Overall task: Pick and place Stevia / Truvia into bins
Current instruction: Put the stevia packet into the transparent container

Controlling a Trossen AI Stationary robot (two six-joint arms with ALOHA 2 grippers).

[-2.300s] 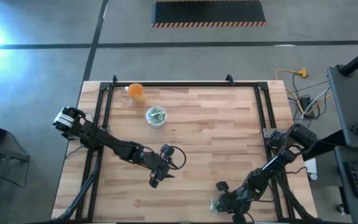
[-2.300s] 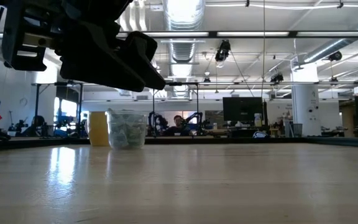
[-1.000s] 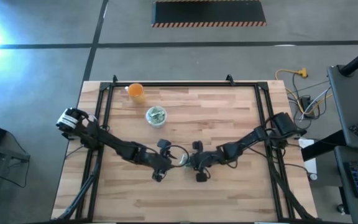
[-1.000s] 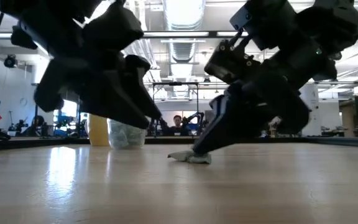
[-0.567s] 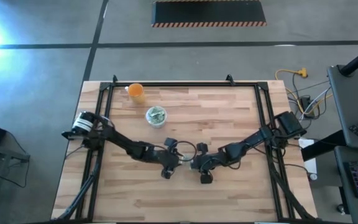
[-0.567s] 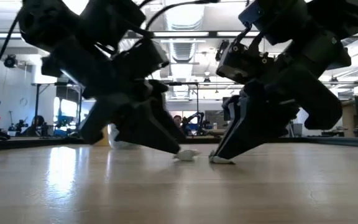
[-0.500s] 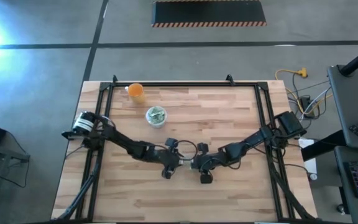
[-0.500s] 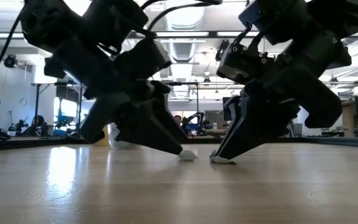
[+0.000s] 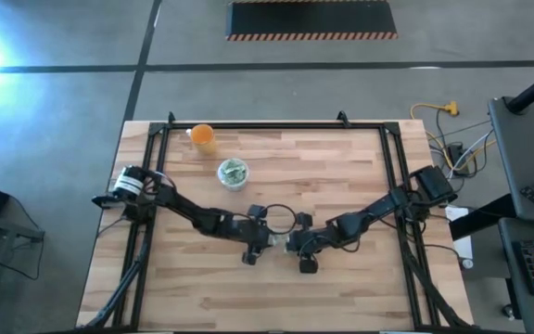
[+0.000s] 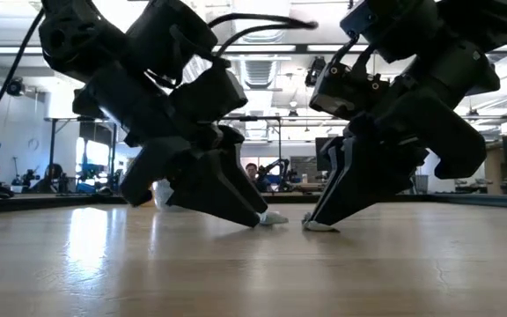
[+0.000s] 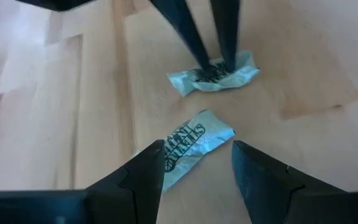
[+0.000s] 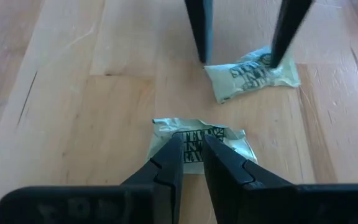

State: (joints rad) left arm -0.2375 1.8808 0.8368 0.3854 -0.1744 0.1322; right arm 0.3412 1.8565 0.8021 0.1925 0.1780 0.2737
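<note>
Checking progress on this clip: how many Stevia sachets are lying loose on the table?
2. One sachet lies between the left end effector's open fingers; the other sachet is pinched by the right end effector. More fill the clear cup, uncountable.

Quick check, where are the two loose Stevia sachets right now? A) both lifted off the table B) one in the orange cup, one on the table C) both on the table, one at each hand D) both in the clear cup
C: one Stevia sachet lies flat on the wood between the open left hand fingers; the second sachet lies on the table, pinched by the right hand.
</note>
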